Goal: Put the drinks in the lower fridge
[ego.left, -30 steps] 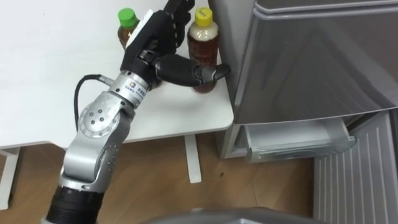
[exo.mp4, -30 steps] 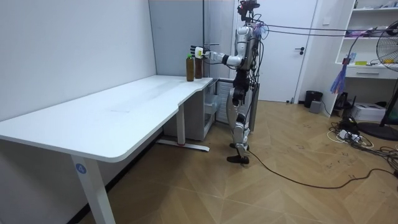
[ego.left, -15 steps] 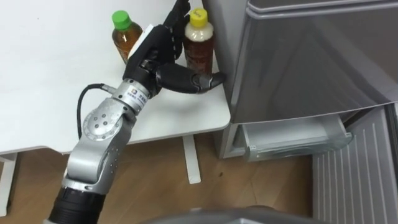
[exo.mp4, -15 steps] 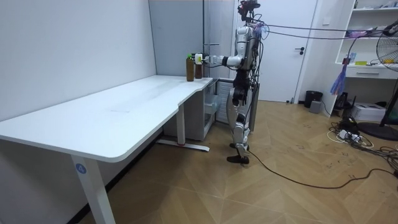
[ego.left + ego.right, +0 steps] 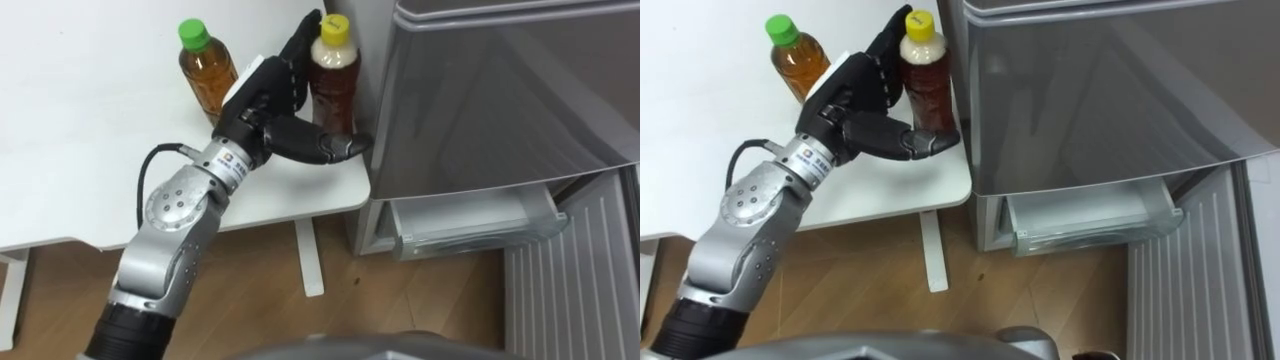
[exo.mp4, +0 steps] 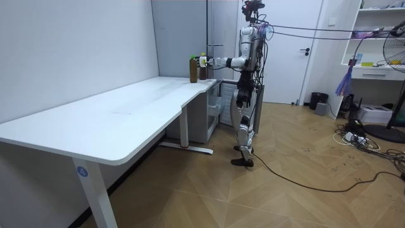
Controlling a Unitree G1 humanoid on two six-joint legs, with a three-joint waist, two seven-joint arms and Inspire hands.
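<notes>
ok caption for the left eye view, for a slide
Open left hand around the yellow-capped bottle at the table corner, beside the fridge

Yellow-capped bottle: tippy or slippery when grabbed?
Probably tippy: the yellow-capped bottle is tall, narrow and upright near the table corner. It looks full, so fairly heavy. Its smooth label may slip in the left robot hand.

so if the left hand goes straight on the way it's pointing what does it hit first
Most likely the yellow-capped bottle, standing between the open left hand's thumb and fingers. Just beyond it is the fridge side, though depth there is hard to judge.
</notes>
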